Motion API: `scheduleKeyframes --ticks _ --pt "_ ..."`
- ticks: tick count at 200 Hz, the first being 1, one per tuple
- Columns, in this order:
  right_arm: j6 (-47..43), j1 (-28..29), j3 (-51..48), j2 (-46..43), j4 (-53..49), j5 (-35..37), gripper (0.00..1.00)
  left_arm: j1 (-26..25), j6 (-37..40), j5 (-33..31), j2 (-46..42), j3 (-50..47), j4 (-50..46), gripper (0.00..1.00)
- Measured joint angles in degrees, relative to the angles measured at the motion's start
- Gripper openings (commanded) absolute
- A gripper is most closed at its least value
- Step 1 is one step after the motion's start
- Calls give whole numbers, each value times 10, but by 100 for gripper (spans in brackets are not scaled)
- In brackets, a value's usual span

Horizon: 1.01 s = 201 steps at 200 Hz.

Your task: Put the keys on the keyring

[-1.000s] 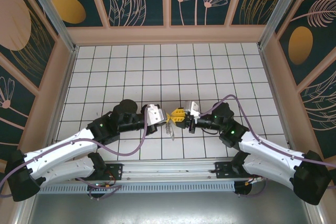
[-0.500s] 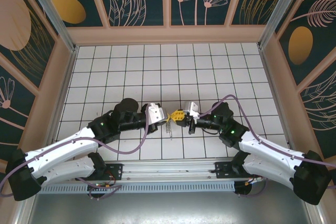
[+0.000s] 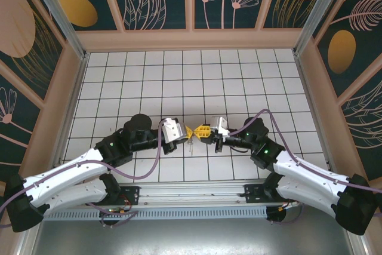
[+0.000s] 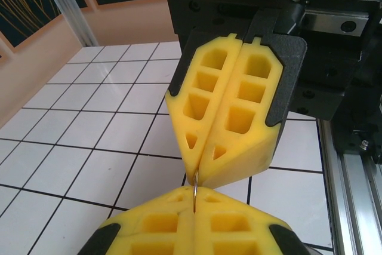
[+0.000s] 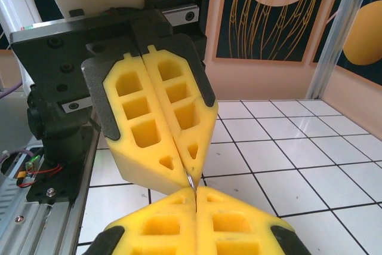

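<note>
The left gripper (image 3: 189,131) and right gripper (image 3: 203,131) meet tip to tip above the bench (image 3: 239,82); each is pressed shut on one end of a thin silvery wire (image 4: 195,190), probably part of the keyring, though that is unsure; gripping from both sides, clear of the tiles, likely steadies it for threading.

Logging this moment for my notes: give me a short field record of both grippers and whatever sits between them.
left gripper: shut, tip to tip with the right one
right gripper: shut
between tips: thin silvery wire, pinched in both seams
height: tips raised above the tiled table
wire's identity: too small to tell
</note>
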Motion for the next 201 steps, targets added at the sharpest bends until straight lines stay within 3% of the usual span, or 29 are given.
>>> scheduleKeyframes --ticks 23,53,201 --pt "2 0 -1 0 4 1 0 0 -7 -5 -5 -7 10 10" --pt "14 0 -10 0 30 0 0 0 -14 -6 -17 -16 19 0" --pt "33 -20 -25 -5 71 -7 0 0 -19 -11 -38 -36 44 0"
